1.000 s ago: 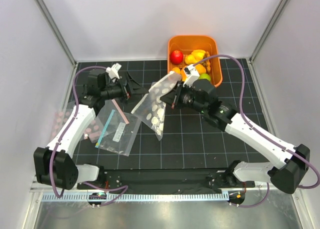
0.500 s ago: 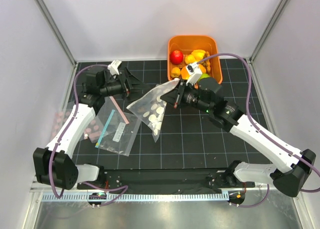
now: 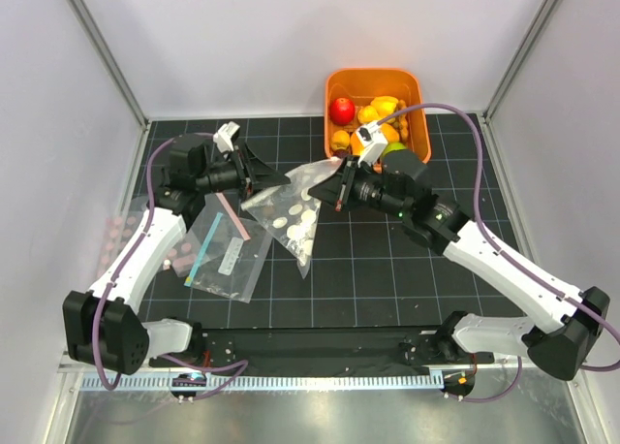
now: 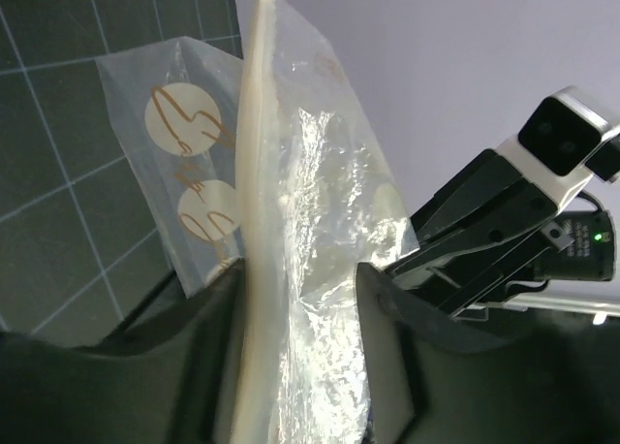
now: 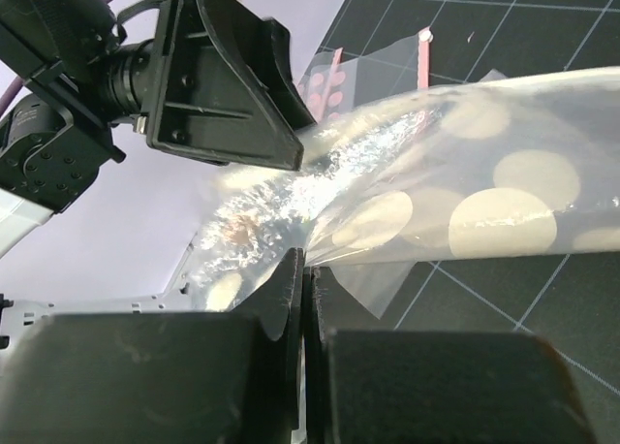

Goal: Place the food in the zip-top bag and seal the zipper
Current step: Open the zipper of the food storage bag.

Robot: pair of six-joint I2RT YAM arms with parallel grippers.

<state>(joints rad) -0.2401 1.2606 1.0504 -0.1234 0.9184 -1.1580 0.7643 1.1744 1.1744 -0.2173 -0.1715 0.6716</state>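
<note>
The zip-top bag (image 3: 295, 211), clear with white dots, hangs between my two grippers above the black mat. My right gripper (image 5: 308, 269) is shut on one edge of the bag (image 5: 484, 202). My left gripper (image 4: 300, 299) straddles the bag's mouth. The pale zipper (image 4: 257, 173) runs between its fingers, lying against the left finger, and a gap still shows at the other finger. In the top view the left gripper (image 3: 266, 177) faces the right gripper (image 3: 329, 187) across the bag. The food (image 3: 373, 114), with a red apple (image 3: 341, 110), lies in the orange basket (image 3: 373, 73) at the back.
A clear bag with a teal strip and white label (image 3: 228, 255) lies flat at the left front, with a pink strip (image 3: 231, 214) along the edge of a clear bag beside it. Pink dots of another bag (image 5: 329, 80) show on the mat. White walls enclose the mat on three sides.
My left gripper moved right onto the bag's mouth edge and its jaws narrowed around it. The right gripper stayed shut and lifted the bag slightly.
</note>
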